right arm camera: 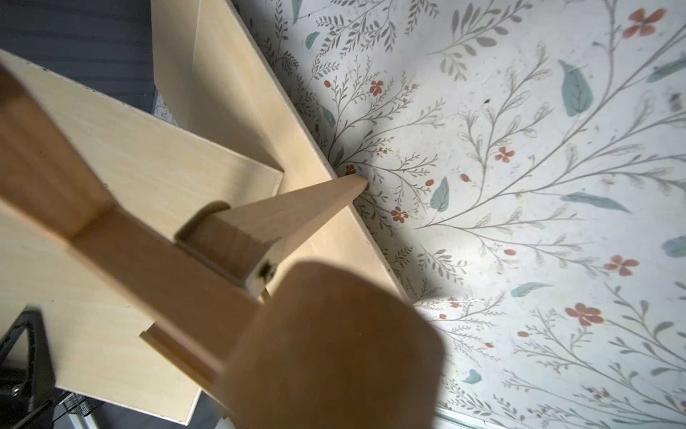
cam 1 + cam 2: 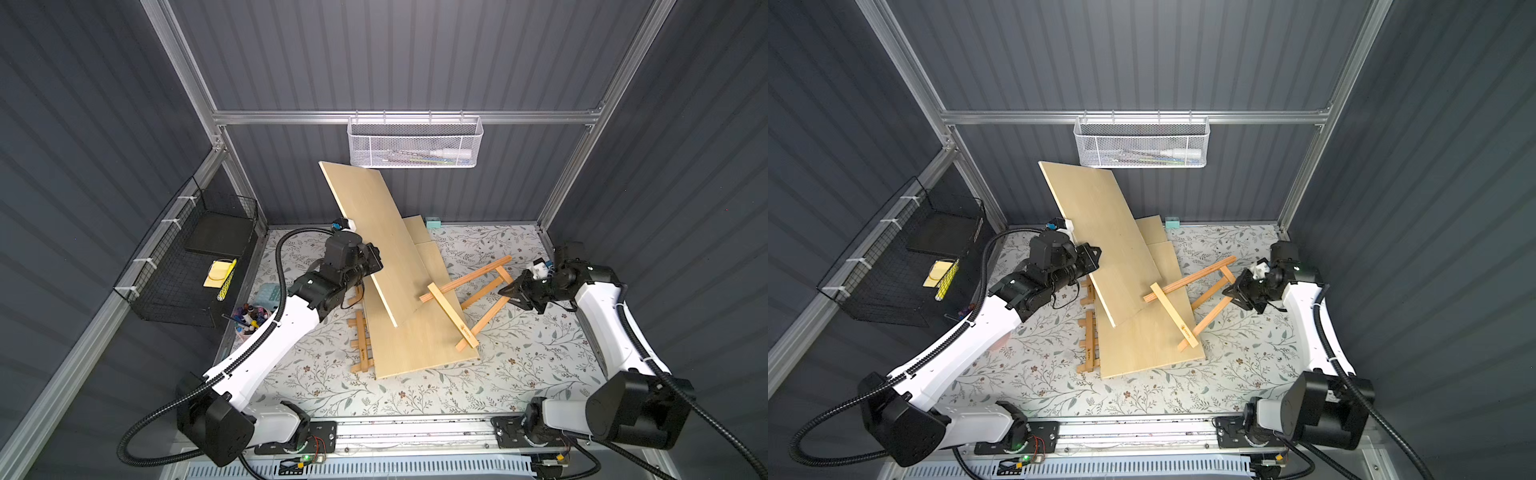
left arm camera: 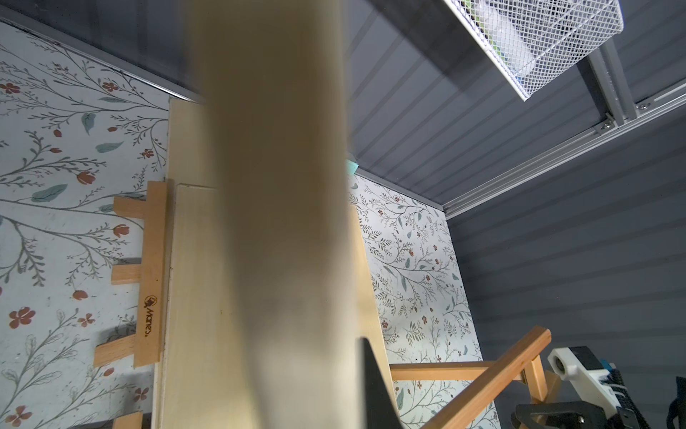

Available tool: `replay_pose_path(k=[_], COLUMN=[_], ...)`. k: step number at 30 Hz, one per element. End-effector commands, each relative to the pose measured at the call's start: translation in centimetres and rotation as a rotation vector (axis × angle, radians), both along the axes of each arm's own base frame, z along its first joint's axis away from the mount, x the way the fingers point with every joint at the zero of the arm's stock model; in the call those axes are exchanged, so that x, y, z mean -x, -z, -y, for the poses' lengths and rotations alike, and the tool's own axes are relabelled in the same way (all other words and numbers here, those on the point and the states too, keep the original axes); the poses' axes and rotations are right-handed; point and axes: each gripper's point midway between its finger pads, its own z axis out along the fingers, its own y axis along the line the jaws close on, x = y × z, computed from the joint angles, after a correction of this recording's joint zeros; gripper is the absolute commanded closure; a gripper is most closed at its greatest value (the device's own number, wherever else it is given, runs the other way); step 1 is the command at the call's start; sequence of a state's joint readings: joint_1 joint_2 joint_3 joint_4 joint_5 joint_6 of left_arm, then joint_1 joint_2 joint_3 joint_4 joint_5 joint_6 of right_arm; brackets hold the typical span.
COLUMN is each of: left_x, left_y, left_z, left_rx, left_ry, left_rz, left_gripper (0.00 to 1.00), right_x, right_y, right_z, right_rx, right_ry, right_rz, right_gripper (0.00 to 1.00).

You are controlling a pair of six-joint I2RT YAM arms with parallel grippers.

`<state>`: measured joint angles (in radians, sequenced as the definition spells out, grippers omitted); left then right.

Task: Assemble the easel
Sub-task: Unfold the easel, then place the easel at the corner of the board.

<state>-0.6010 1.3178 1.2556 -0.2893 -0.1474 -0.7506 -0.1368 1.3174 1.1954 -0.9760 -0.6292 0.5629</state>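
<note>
A wooden easel [image 2: 469, 276] is held up right of the table's [image 2: 519, 374] centre, its long axis running diagonally from the middle toward the right edge and slightly back. Its crossbar [image 2: 453, 316] is in the air above a flat board [image 2: 419, 345], and its narrow end points at the right gripper [image 2: 510, 291]. That gripper's fingers are closed on the narrow end, which shows in the right wrist view as a large blur of wood [image 1: 334, 353] close to the lens. The flat board lies in the middle of the table, long axis running front to back with its near end angled toward the right edge. A tilted board [image 2: 370, 224] stands over it, the low end down at the flat board just beside the easel's inner rail tip. Its high end rises toward the back wall, below a white mesh basket [image 2: 413, 145]. The left gripper [image 2: 376, 266] is clamped on the tilted board's left edge about halfway up. In the left wrist view this board is a pale blur [image 3: 274, 185] down the middle. A small board [image 2: 415, 228] lies flat at the back edge, partly under the others, with a teal box [image 2: 433, 223] just beside it. A second easel [image 2: 360, 340] lies flat along the left side of the flat board and is partly tucked under it. A cup of markers [image 2: 249, 318] stands at the left edge. A black wire basket [image 2: 195, 266] hangs on the left wall.
</note>
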Motion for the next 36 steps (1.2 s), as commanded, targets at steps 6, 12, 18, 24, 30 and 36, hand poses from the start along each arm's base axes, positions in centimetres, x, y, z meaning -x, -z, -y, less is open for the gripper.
replay_pose_path(k=[6, 12, 18, 24, 30, 36], left_x=[-1.1, -0.9, -0.5, 0.3, 1.3, 1.4], left_y=[-3.5, -3.7, -4.0, -3.8, -3.6, -4.0], left_z=[0.2, -0.4, -2.9, -4.4, -5.4, -6.0], left_rx=[-0.079, -0.084, -0.123, -0.16, -0.179, -0.188], left_ry=[0.02, -0.001, -0.099, -0.142, -0.156, -0.174], left_rz=[0.201, 0.203, 0.203, 0.185, 0.167, 0.176], left_gripper=[1.0, 1.0, 1.0, 1.0, 1.0, 1.0], right_x=[-0.2, -0.6, -3.3, -7.1, -10.9, -14.6], right_y=[-6.6, -6.6, -9.2, -10.9, -9.6, -6.0], right_z=[-4.1, -2.5, 1.5, 7.2, 11.3, 13.6], right_rx=[-0.267, -0.079, 0.169, 0.506, 0.733, 0.863], right_ry=[-0.044, -0.018, 0.065, 0.157, 0.195, 0.193], right_rz=[0.111, 0.141, 0.247, 0.293, 0.251, 0.184], right_gripper=[1.0, 1.0, 1.0, 1.0, 1.0, 1.0])
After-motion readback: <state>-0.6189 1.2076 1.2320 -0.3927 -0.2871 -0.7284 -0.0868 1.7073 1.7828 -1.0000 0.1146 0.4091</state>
